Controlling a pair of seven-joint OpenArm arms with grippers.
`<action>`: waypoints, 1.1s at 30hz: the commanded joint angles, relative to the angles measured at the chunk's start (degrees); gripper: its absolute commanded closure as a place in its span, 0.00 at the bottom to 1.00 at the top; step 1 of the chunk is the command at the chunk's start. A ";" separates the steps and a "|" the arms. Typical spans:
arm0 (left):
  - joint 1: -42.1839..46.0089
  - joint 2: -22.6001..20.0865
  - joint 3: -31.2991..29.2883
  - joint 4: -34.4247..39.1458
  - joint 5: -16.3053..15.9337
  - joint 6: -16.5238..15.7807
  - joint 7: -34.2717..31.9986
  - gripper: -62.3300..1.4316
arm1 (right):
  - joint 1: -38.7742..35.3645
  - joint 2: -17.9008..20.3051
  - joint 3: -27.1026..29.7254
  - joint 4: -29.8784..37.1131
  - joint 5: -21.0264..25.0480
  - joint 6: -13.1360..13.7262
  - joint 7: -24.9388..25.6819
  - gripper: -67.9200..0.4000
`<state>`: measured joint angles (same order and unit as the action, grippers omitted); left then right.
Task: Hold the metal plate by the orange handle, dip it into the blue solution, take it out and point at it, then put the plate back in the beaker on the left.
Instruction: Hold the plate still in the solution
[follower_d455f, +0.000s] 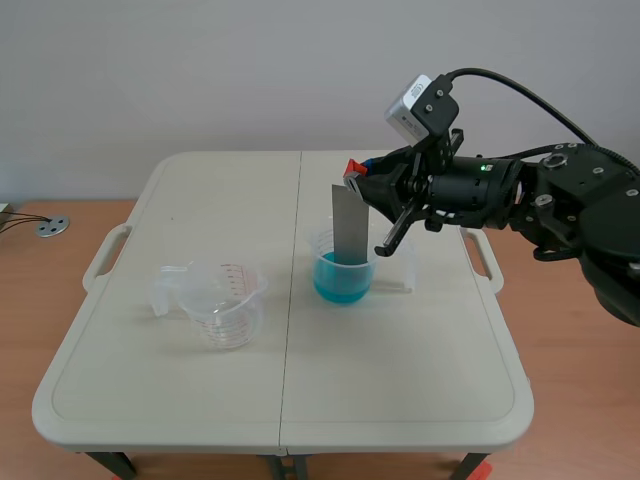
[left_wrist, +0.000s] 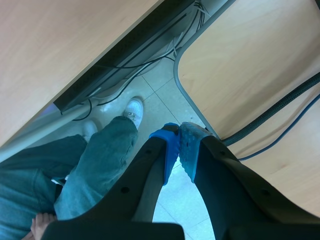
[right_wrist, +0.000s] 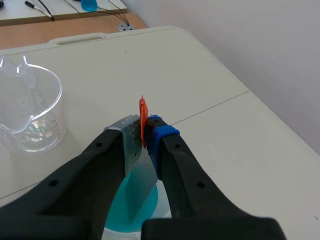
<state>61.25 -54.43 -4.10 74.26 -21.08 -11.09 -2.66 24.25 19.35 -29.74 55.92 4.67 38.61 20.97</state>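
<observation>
Right now, in the scene view, the right gripper is coming in from the right and clamping the orange handle of the metal plate. The plate is standing upright, its lower end dipping into the blue solution. That liquid is filling roughly the lower half of a clear beaker near the middle of the table. Well apart to its left, a second beaker with red graduation marks is sitting empty.

In the left wrist view, the left gripper is hanging over the floor. Its fingers are drawn together so the two pads are all but meeting, and it is holding nothing. Ahead of it, a person's legs in jeans and a white shoe are showing.

In the right wrist view, the right gripper's fingers are pinching the orange handle between their tips. The plate is hanging down from there into the blue solution directly under the gripper, while the empty beaker is standing off to the side.
</observation>
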 joint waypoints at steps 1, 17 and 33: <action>-0.17 0.44 0.02 0.44 -0.35 -0.17 -0.50 0.93 | 1.49 -0.15 0.04 -0.28 -0.20 0.28 0.09 0.97; -0.17 0.44 0.02 0.44 -0.35 -0.20 -0.52 0.93 | 1.49 0.35 0.20 -0.26 -0.17 0.50 4.13 0.97; -0.17 0.44 0.02 0.44 -0.35 -0.20 -0.52 0.93 | 1.49 0.61 0.26 4.11 -0.20 1.18 5.09 0.97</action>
<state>61.25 -54.43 -4.10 74.26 -21.08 -11.11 -2.66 24.21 19.42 -29.74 58.24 3.84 39.31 25.08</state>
